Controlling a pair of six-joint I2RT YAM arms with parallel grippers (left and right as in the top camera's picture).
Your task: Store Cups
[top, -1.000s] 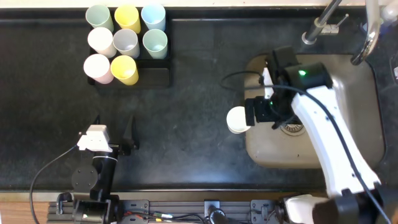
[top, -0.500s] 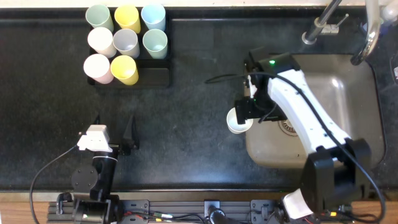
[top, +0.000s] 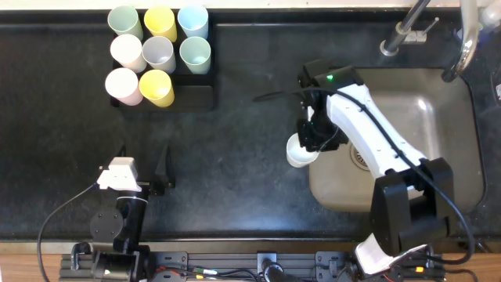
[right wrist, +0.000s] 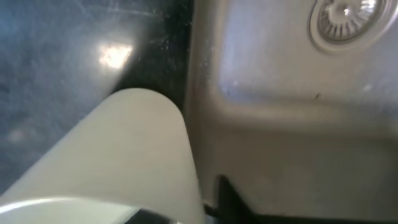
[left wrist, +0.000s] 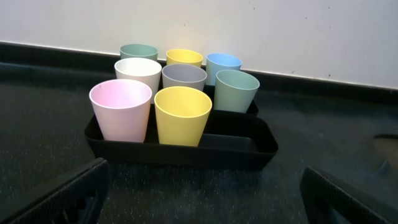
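Note:
My right gripper (top: 310,141) is shut on a white cup (top: 297,151) over the counter, right at the sink's left rim. In the right wrist view the white cup (right wrist: 118,155) lies close between the fingers, its side toward the camera. A black tray (top: 196,97) at the far left holds several pastel cups (top: 157,53), upright and mouth up, with the tray's near right corner free. The left wrist view faces the tray (left wrist: 249,146) and its cups (left wrist: 183,114). My left gripper (top: 143,160) (left wrist: 202,190) stands open and holds nothing near the front left.
The steel sink (top: 438,102) (right wrist: 298,112) fills the right side, with a drain (right wrist: 345,18) in its floor and a faucet (top: 407,27) behind it. Dark counter (top: 235,172) stretches between the sink and the tray.
The right arm has swung and turned its wrist above the sink's left rim. The white cup stays at nearly the same spot in the gripper. The left arm has not moved.

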